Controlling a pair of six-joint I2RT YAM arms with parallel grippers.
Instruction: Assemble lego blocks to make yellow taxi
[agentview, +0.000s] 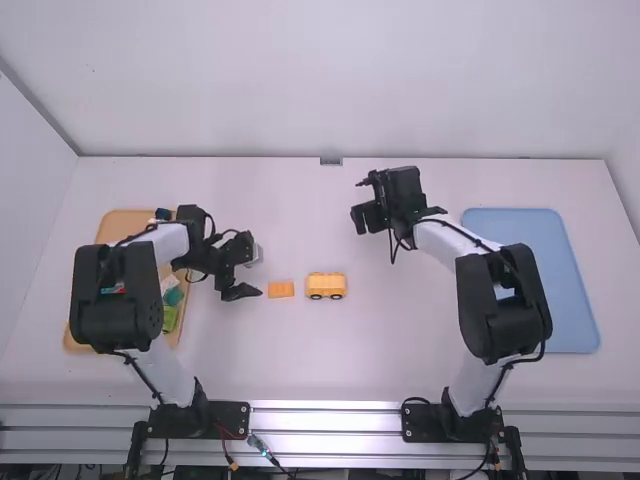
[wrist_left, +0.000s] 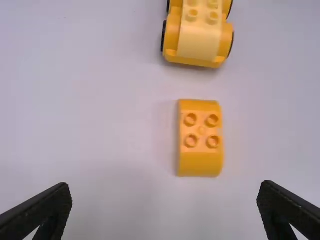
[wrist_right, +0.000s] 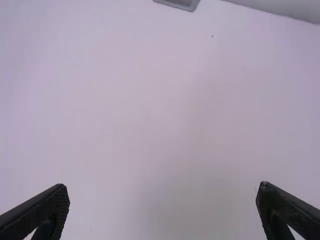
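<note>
L gripper (wrist_left: 165, 187): spread, empty, nr loose block (wrist_left: 201, 137) on table (agentview: 370, 375), nr wheeled car (agentview: 326, 286). R gripper (wrist_right: 163, 187): spread, empty, over bare table. Might skew block if closing off-ctr, or seat crooked if tilted.

No writing can be read anywhere here.

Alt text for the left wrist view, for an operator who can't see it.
An orange block with four studs lies loose on the white table, in front of the open left gripper. Beyond it, partly cut off by the view's edge, stands the yellow wheeled car, apart from the block.
</note>
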